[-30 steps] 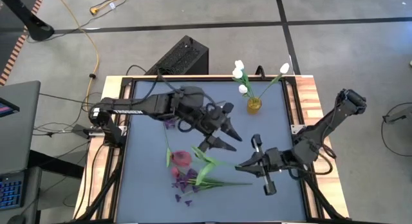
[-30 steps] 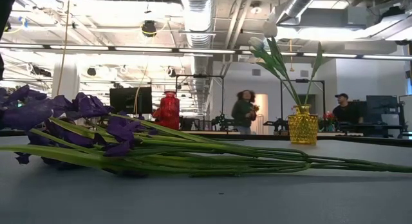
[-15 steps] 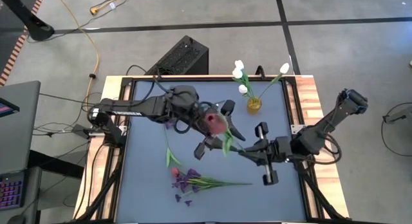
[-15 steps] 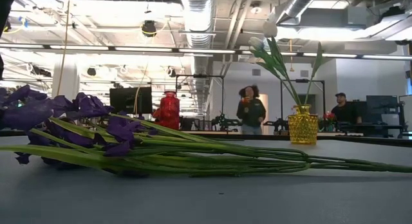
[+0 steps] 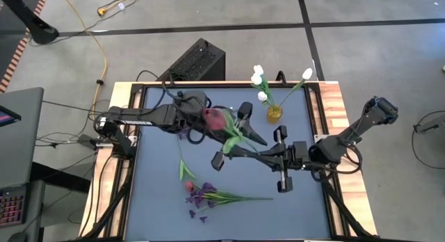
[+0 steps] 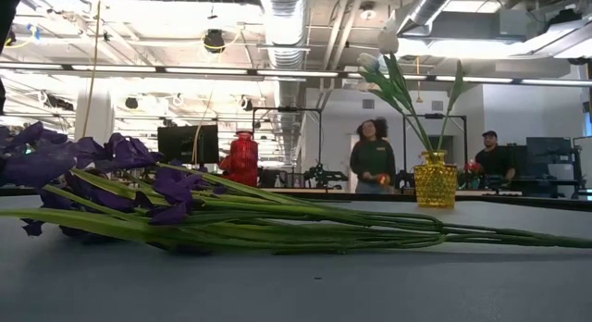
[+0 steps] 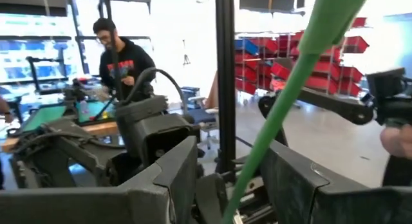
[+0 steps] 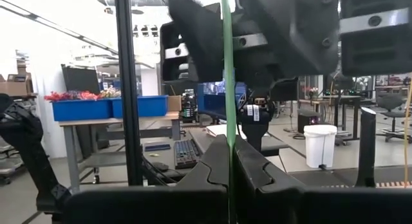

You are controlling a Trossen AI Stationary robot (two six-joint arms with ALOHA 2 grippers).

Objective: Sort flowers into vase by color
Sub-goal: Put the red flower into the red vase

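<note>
A red-budded flower point(image 5: 214, 118) on a green stem is in the air above the table's middle. My right gripper point(image 5: 263, 156) is shut on its stem. My left gripper point(image 5: 242, 146) is open, and the stem point(image 7: 277, 121) passes between its fingers; I cannot tell whether they touch it. A yellow vase point(image 5: 274, 113) near the far edge holds white tulips point(image 5: 259, 78). Purple flowers point(image 5: 205, 195) and another red bud point(image 5: 188, 186) lie flat on the near part of the table. The low view shows the purple flowers point(image 6: 120, 160) and the vase point(image 6: 435, 179). My right gripper pinches the red flower's green stem point(image 8: 228, 130) between its two fingers, toward the stem's lower end. It reaches in level from the table's right side, fingers across the stem. The flower is lifted clear, and the stem rises past the fingers with the bud on top.
A loose stem with purple bits point(image 5: 182, 155) lies left of centre on the grey mat. The table has raised wooden side rails point(image 5: 334, 103). People point(image 6: 372, 160) stand in the room beyond the far edge.
My right gripper has risen and moved toward the far side, lifting the red flower higher. The bud has swung up from hanging above the purple flowers. The stem now stands between my left gripper's open fingers.
</note>
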